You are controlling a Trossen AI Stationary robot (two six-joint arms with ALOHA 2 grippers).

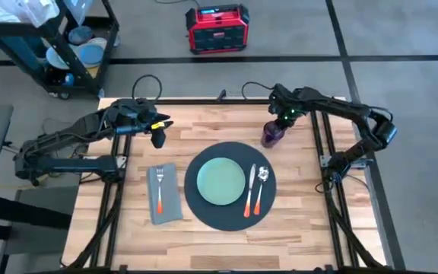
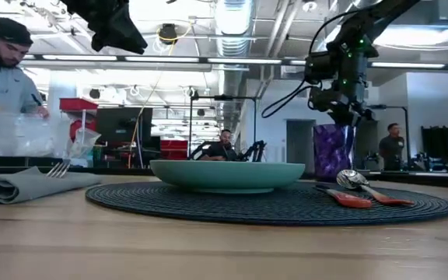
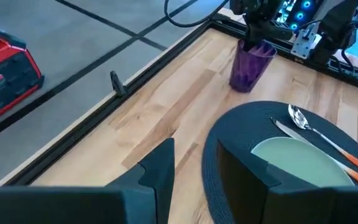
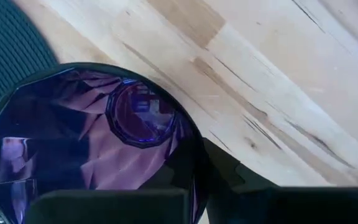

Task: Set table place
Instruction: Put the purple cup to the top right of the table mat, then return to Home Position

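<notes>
On the wooden table lies the round dark grey place mat. It carries a pale green plate, with a knife and a spoon beside it. A purple cup stands upright on the wood just past the mat's far right edge, with my right gripper right above it, shut on it. A fork rests on a folded grey napkin left of the mat. My left gripper hangs open above the table's far left part, with nothing between its fingers. My right gripper comes from above, pointing down, onto the cup's rim. One finger stands outside the wall and the other appears to be inside the cup. The cup stands upright with its base on the table.
Bare wood lies along the near edge and around the napkin. Black frame rails run along the table's sides. A black cart and a red box stand on the floor beyond the far edge. People show in the room behind the table.
</notes>
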